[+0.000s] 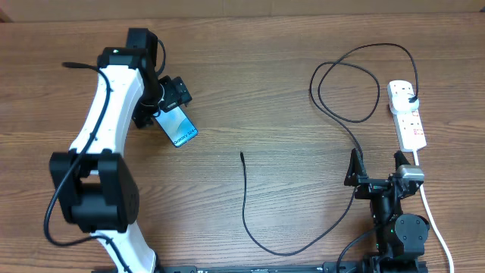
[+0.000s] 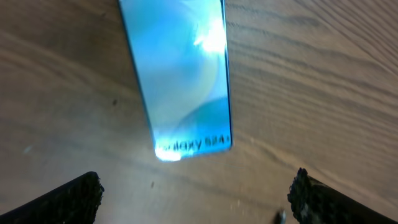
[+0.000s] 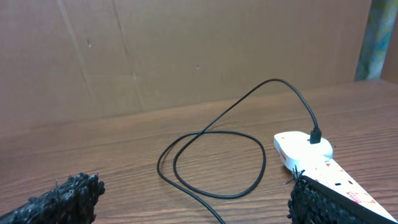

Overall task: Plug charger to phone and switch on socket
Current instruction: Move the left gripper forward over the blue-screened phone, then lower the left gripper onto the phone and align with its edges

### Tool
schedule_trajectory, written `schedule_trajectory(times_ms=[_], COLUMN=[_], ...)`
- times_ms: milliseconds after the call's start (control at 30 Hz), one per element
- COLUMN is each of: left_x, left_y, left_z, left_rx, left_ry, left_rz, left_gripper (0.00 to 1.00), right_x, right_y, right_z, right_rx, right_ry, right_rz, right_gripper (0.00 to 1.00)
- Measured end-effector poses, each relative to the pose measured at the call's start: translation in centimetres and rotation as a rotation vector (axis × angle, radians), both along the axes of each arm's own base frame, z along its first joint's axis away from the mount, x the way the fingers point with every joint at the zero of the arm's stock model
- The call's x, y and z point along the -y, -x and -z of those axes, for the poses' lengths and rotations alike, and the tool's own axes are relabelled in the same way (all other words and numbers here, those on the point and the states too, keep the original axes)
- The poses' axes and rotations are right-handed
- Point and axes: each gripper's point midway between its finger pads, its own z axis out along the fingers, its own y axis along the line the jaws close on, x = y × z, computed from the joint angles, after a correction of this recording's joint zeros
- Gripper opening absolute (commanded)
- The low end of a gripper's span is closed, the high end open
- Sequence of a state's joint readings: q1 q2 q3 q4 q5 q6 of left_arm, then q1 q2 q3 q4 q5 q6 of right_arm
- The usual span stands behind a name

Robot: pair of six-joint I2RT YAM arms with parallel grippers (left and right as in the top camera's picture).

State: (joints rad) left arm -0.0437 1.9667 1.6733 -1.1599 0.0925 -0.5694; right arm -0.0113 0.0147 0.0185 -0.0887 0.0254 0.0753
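Overhead view: the phone lies screen up on the bench at the far left. The left gripper hangs over it, jaws spread wide and not touching it. The charger loops across the middle, its tip lying free and its plug seated in the socket at the far right. The right gripper stands open and empty near the socket.

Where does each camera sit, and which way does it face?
Overhead: above the table, straight down on phone, charger, socket; left arm and right arm show.
Left wrist: on left gripper, looking down at the phone; open fingertips show.
Right wrist: on right gripper, facing across to charger and socket; fingertips show.
Shared: overhead and left wrist see the phone.
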Motion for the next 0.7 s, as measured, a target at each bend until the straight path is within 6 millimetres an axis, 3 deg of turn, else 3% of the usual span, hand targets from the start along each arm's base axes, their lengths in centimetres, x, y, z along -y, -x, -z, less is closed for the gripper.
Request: schedule_trajectory(times_ms=[233,700], left_x=[0.0,-0.6], left_y=[-0.8,-1.5], left_z=[2.7,3.0], left_rx=[-0.034,-0.012], left_ry=[-0.001,-0.034], left_rz=[-0.005,-0.044], left_gripper=[1.00,1.00], right_x=[0.0,0.0], right_y=[0.0,0.0], right_z=[0.0,0.0], right_rx=[-0.001,-0.001], right_ry=[0.000,-0.001], right_rz=[0.000,0.000], right_gripper=[1.00,1.00])
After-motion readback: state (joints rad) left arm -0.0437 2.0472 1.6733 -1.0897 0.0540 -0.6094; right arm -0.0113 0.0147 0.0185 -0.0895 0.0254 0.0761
